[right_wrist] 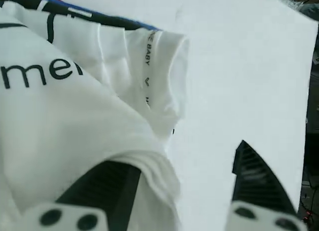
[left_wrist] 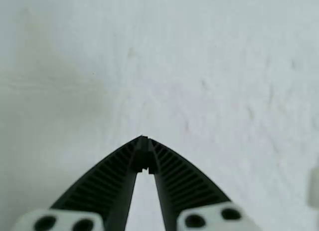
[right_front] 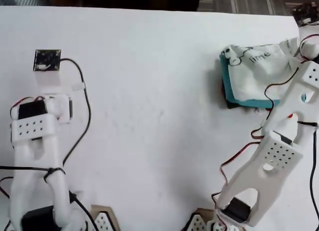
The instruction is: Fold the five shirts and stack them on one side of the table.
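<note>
Stack [right_front: 249, 81]: located at the far right of the table [right_front: 149, 101], beside the right arm. Top layer: white shirt [right_front: 256, 71], printed and loosely folded. Beneath it, a teal shirt [right_front: 228, 86] projects along the side facing the table centre. Right gripper [right_wrist: 182, 156]: released, fingers spread wide. One finger rests against a fold at the white shirt's edge; the other stands over bare table just beside the stack. Left gripper [left_wrist: 143, 141]: clenched, tips touching, positioned over bare table on the left side, well apart from the stack.
</note>
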